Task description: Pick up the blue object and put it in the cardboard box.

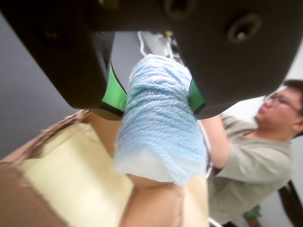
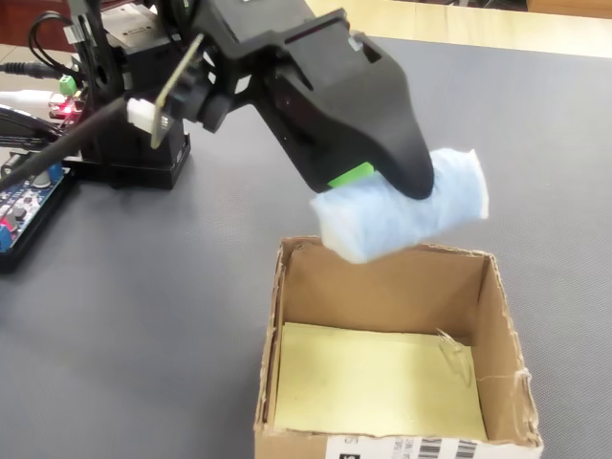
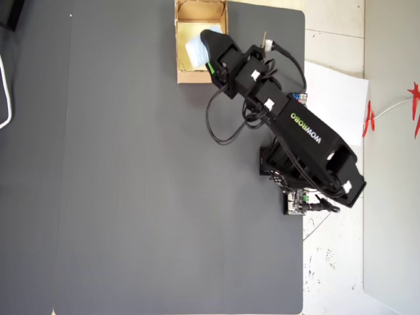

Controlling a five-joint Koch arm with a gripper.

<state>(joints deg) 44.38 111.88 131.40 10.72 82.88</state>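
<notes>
My gripper is shut on the blue object, a ribbed pale-blue yarn lump squeezed between the green-padded jaws. In the fixed view the blue object hangs crosswise in the gripper, just above the far rim of the open cardboard box. The box's pale yellowish floor is bare. The wrist view shows the cardboard box close beneath the lump. From overhead, the gripper and the blue object lie over the cardboard box at the mat's top edge.
The arm's base stands behind the box, with a circuit board and wires at the left. A white paper sheet lies off the dark mat. A person sits beyond the table.
</notes>
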